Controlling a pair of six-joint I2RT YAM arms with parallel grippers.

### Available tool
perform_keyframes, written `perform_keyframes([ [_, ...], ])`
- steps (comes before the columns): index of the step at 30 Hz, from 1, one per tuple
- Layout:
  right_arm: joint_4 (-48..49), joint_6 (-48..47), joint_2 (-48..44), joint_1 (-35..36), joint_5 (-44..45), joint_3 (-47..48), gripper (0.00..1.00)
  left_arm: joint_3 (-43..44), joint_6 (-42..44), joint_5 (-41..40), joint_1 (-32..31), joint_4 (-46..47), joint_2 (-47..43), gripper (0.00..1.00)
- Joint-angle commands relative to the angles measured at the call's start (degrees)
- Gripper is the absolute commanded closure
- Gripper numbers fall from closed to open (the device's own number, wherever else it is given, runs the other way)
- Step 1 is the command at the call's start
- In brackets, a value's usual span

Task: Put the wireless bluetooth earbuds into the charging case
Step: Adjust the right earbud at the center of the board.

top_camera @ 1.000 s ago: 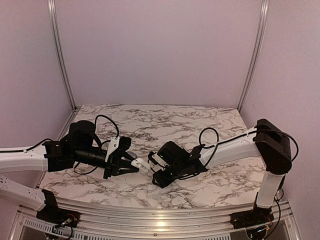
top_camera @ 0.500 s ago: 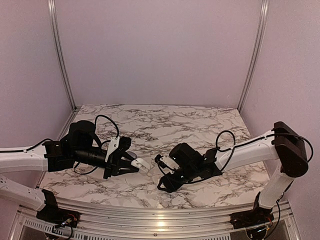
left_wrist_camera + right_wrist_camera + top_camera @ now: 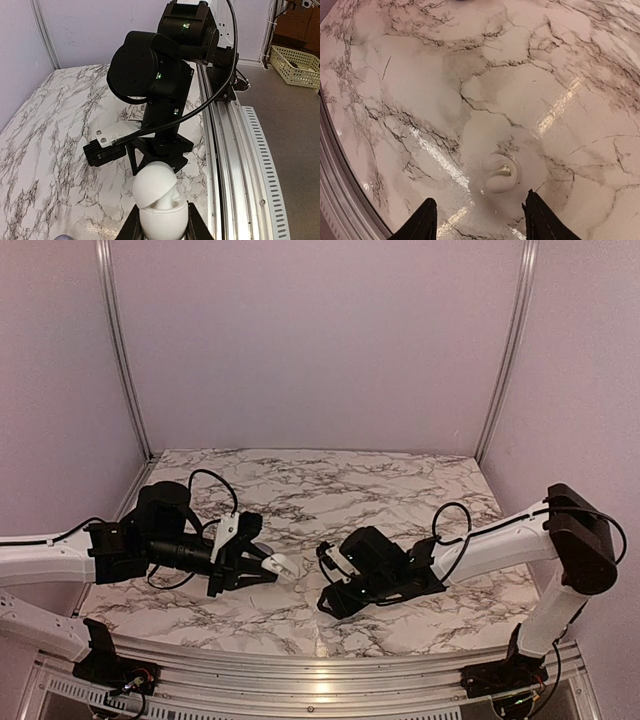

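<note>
I read the surface point(image 3: 420, 75) as polished, marble-patterned and glossy, with streaks of glare. The charging case point(image 3: 159, 197) is smooth white plastic with a faint sheen. The right end effector point(image 3: 478, 199) looks like matt black plastic, and the rail point(image 3: 235, 150) like brushed metal.

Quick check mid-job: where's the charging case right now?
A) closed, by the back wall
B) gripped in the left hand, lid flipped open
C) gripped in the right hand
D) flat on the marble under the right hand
B: the left wrist view shows the charging case clamped in the left hand, its lid tilted open.
</note>
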Motion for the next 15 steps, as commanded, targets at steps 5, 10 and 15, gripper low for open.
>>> perform_keyframes([
  [5,3.2,2.2,2.5,-0.3,1.0,0.6,0.46,-1.8,-3.3,-3.7,2.6,3.9,-2.9,1.00],
  [10,6.4,2.5,3.1,-0.3,-3.2,-0.1,0.46,-2.3,-3.9,-3.8,3.4,4.3,-3.6,1.00],
  [15,8.4,3.4,3.6,-0.1,-5.7,-0.7,0.47,-2.3,-3.8,-3.5,3.5,4.3,-3.5,1.00],
])
